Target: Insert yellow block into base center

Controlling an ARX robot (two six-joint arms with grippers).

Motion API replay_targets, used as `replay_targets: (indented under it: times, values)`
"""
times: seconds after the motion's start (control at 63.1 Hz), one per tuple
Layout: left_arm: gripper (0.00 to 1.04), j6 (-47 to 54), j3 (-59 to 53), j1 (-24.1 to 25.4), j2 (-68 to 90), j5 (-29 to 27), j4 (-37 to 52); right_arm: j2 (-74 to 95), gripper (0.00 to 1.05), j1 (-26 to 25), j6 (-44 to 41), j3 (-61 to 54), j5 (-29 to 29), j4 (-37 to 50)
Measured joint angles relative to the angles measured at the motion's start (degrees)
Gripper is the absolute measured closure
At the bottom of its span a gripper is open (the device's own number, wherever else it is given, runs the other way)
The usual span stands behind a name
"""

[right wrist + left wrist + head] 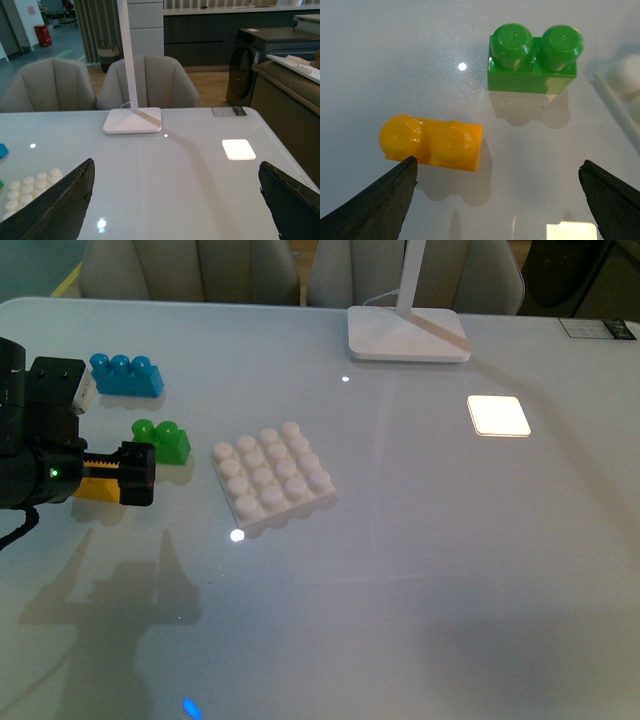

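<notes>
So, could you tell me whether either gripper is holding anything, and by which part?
Nothing is held. The left gripper is open near the yellow block, which lies free on the table; the right gripper is open and empty.

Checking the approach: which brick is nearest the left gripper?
The yellow block, right beside the left gripper; the green brick and blue brick lie farther off.

Orange-yellow block (431, 142), white studded base (272, 476)

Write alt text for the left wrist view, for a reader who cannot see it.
A yellow block lies on the white table ahead of the left gripper, whose jaws are open. A green block stands beyond it, beside the base.
</notes>
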Motion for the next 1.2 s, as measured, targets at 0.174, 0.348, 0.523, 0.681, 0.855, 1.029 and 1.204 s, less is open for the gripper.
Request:
replay_targets:
  times: [0.174,0.348,0.523,0.681,0.855,1.029,1.204]
  values:
    - [0.07,0.4,0.9,2.0,0.7,0.1,0.0,0.0,0.09,0.0,0.0,0.0,0.0,0.0]
    - [0.07,1.8,1.2,2.9,1.3,0.3,0.4,0.0,0.09,0.0,0.0,0.0,0.0,0.0]
    - [0.07,2.8,1.2,3.1,1.6,1.0,0.5,0.0,0.09,0.0,0.0,0.0,0.0,0.0]
    - [0.07,3.1,1.2,3.1,1.6,1.4,0.8,0.0,0.09,0.0,0.0,0.0,0.0,0.0]
    - [0.07,3.0,1.8,3.0,2.9,1.5,0.8,0.0,0.09,0.0,0.0,0.0,0.0,0.0]
    - [0.07,3.0,2.8,2.8,3.8,1.5,0.8,0.0,0.09,0.0,0.0,0.0,0.0,0.0]
    - [0.07,3.0,4.3,2.6,4.4,1.5,0.1,0.0,0.09,0.0,0.0,0.0,0.0,0.0]
